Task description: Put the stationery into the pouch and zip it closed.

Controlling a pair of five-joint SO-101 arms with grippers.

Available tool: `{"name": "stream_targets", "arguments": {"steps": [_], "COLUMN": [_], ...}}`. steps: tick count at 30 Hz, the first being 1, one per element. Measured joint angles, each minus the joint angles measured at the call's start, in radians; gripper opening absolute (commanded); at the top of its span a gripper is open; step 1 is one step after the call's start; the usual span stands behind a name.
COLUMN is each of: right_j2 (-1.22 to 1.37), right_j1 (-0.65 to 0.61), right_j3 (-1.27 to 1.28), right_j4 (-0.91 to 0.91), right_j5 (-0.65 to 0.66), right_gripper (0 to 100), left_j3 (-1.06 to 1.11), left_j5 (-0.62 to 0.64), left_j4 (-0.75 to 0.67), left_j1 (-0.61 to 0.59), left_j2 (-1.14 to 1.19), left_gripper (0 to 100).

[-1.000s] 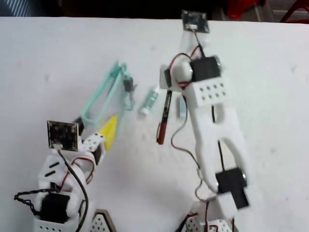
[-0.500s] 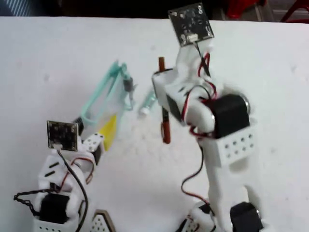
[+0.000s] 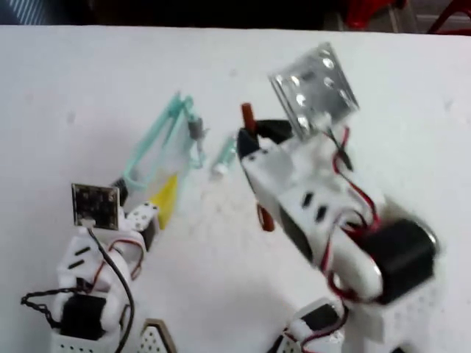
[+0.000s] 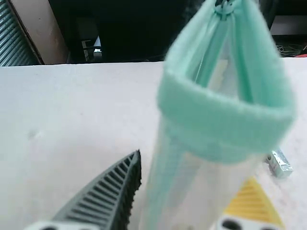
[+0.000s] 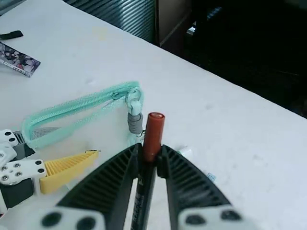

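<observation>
The pouch (image 3: 157,145), clear with a mint green zipper rim, lies open on the white table. My left gripper (image 3: 147,187) is open around its near end, one grey finger (image 4: 111,196) and one yellow finger (image 4: 249,203) on either side of the pouch (image 4: 225,110). My right gripper (image 3: 250,140) is shut on a black marker with a red cap (image 3: 247,115), held tilted above the table just right of the pouch. In the right wrist view the marker (image 5: 153,129) stands between the black fingers (image 5: 117,170), with the pouch mouth (image 5: 81,112) beyond it.
A small white tube (image 3: 224,157) lies on the table between the pouch and the marker. A grey zipper pull (image 5: 135,122) hangs at the pouch's far end. A printed card (image 5: 17,60) lies farther off. The table's far edge (image 3: 147,27) meets a dark room.
The right arm has picked the marker up off the table and swung upward and back, so the marker now hangs tilted in the air. The left arm and the pouch have stayed in place.
</observation>
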Motion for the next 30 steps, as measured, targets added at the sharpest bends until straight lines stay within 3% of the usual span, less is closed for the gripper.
{"name": "stream_targets", "arguments": {"steps": [5,12,21,30], "right_j2": [-0.120,-0.292,-0.250,-0.066], "right_j1": [-0.060,-0.137,-0.281,-0.282], "right_j3": [0.209,0.503,0.416,0.226], "right_j4": [-0.094,-0.465,-0.667,-0.752], "right_j5": [0.006,0.106,0.117,-0.069], "right_gripper": [1.6,1.6,1.6,1.6], "left_j3": [0.000,-0.018,-0.020,-0.020], "left_j5": [0.000,0.000,0.000,0.000], "left_j4": [0.000,0.091,0.092,0.092], "left_j1": [0.000,0.031,0.034,0.035], "left_j2": [0.000,0.000,0.000,0.000], "left_gripper": [27,30,30,30]}}
